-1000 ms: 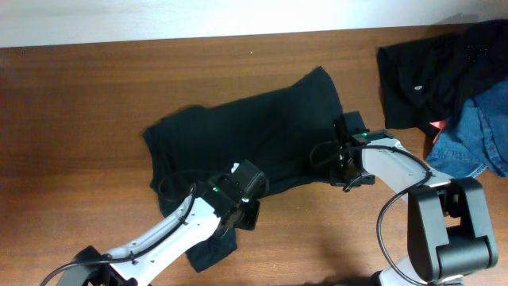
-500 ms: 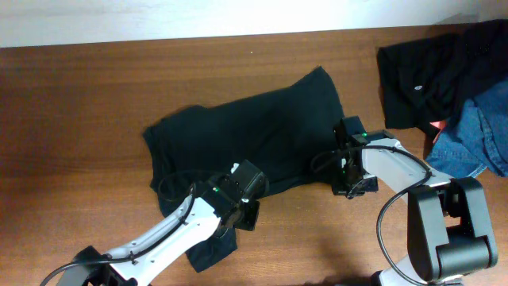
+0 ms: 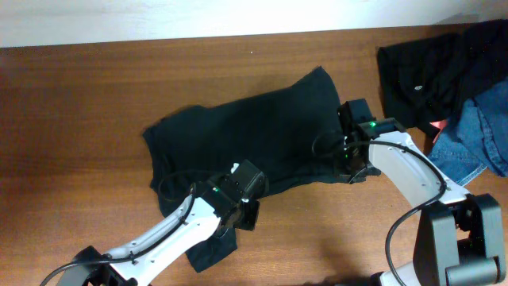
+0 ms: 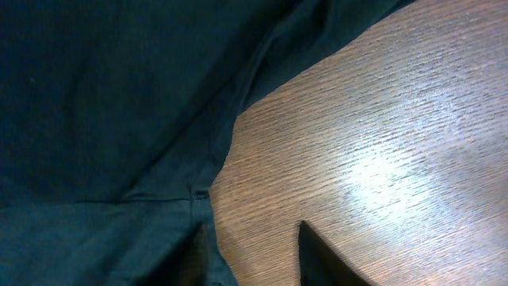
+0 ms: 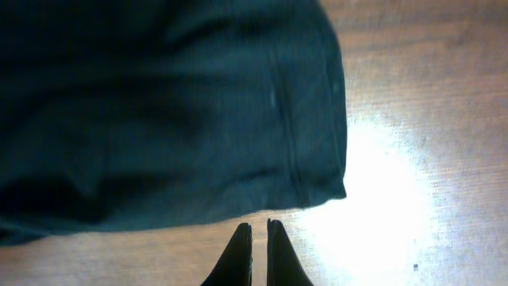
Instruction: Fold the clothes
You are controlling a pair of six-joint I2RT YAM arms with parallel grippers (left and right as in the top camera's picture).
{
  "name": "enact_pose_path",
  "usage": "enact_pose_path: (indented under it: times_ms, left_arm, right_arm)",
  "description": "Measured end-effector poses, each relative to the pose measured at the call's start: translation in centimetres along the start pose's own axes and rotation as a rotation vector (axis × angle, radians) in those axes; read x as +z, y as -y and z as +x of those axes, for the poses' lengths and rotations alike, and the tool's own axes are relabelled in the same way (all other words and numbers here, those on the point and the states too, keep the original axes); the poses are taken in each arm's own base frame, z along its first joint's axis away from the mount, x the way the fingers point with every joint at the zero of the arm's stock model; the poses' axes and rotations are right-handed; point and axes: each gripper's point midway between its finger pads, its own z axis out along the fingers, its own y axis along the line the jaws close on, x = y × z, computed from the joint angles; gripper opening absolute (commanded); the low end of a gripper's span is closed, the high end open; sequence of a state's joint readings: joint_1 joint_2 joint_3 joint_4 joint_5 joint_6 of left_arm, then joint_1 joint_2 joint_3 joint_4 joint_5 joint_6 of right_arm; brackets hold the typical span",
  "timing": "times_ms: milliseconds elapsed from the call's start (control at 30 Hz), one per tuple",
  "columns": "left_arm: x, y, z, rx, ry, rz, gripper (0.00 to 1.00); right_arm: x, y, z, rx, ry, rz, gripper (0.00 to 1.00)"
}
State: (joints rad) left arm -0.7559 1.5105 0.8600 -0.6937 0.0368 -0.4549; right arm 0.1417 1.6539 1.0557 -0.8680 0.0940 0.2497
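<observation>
Across a brown wooden table (image 3: pixel 79 95), a black T-shirt (image 3: pixel 246 135) lies spread out and rumpled between 2 robot arms. The left gripper (image 4: pixel 255 230) sits at the shirt's lower edge with its 2 fingers parted to a narrow gap over bare wood. A stitched seam and the fabric's border lie just ahead of the finger on its left, which is dark against dark cloth, so contact cannot be judged. Nothing shows between the jaws. The right gripper (image 5: pixel 258 230) rests at the opposite side of the shirt, its fingertips drawn together and empty, pointing at a hemmed corner that lies just ahead of them on sunlit wood. Beyond the right gripper's outer side, well apart from the shirt, are a second black garment (image 3: pixel 429 71) and a piece of blue denim (image 3: pixel 476 135), heaped together at the table's far corner.
</observation>
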Motion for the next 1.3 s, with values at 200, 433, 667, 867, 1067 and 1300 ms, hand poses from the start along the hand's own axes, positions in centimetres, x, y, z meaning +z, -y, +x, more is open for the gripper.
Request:
enact_pose_path:
  times_ms: [200,433,667,867,1067,1300]
  left_arm:
    - [0.0,0.0,-0.1,-0.006,0.003,0.002,0.01]
    - [0.0,0.0,-0.1,-0.003,0.003,0.001,0.01]
    - [0.0,0.0,-0.1,-0.003,0.003,0.000,0.01]
    - [0.0,0.0,-0.1,-0.003,0.003,0.001,0.01]
    - [0.0,0.0,-0.1,-0.003,0.003,0.000,0.01]
    - [0.0,0.0,-0.1,-0.003,0.003,0.000,0.01]
  right_arm:
    - [1.2,-0.3,-0.8,0.005,0.059,-0.011,0.04]
    - [3.1,0.0,0.9,0.002,0.042,-0.007,0.04]
    - [4.4,0.6,2.9,-0.003,0.010,0.015,0.04]
    - [4.4,2.7,5.5,0.023,-0.101,0.064,0.04]
    - [4.3,4.0,6.2,0.046,-0.143,0.059,0.04]
    - [0.2,2.9,2.1,0.034,0.021,-0.019,0.04]
